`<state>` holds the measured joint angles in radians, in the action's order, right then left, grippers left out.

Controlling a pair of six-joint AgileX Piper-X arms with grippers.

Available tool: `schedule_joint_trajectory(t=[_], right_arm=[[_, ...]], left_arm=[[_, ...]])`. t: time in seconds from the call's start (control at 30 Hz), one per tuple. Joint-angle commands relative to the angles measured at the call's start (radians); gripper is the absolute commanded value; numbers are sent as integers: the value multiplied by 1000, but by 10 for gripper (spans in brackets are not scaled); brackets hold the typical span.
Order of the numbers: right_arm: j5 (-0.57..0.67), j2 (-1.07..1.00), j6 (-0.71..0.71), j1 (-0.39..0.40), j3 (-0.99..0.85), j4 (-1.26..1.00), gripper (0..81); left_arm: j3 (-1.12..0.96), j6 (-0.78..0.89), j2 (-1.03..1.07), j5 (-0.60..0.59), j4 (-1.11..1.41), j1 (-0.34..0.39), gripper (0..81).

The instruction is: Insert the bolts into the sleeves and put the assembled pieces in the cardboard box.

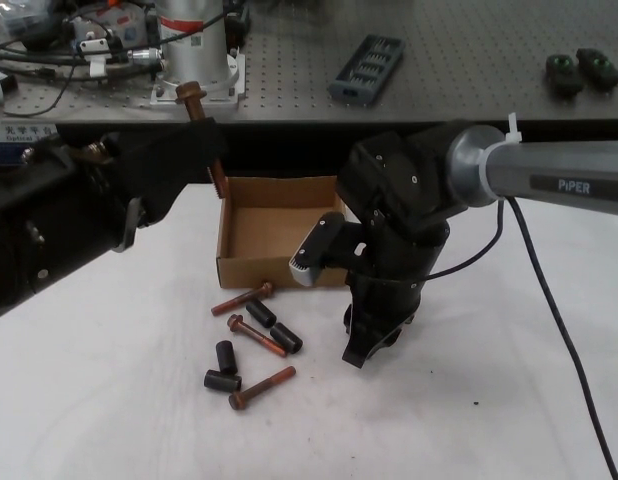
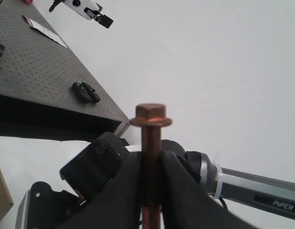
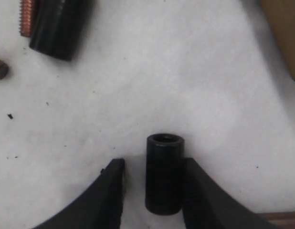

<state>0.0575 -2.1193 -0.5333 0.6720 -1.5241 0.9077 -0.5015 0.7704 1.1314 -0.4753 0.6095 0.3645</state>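
Observation:
My left gripper (image 1: 202, 152) is raised at the left of the cardboard box (image 1: 275, 186) and is shut on a copper bolt (image 1: 201, 125), held upright with its hex head on top. In the left wrist view the bolt (image 2: 151, 138) stands between the two dark fingers. My right gripper (image 1: 373, 347) is down on the white table in front of the box, open, with a black sleeve (image 3: 164, 174) lying between its fingers (image 3: 111, 191). One finger touches the sleeve; the other stands a little apart. The box's brown corner (image 3: 283, 33) is nearby.
Loose bolts (image 1: 256, 336) and several black sleeves (image 1: 226, 356) lie on the table left of my right gripper. A perforated bench at the back carries a blue tray (image 1: 366, 67) and a metal cylinder (image 1: 194, 40).

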Motion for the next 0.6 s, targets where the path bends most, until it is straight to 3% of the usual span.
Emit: schedule_joint_trajectory(t=[0.0, 0.43, 0.57], right_arm=[[8, -13, -5, 8, -8, 9, 295], [5, 1, -28, 20, -16, 3, 288], [5, 1, -28, 20, -16, -2, 186]], left_arm=[[-7, -6, -11, -9, 21, -2, 6], [-7, -14, -11, -9, 21, -2, 6], [-7, -14, -11, -9, 21, -2, 6]])
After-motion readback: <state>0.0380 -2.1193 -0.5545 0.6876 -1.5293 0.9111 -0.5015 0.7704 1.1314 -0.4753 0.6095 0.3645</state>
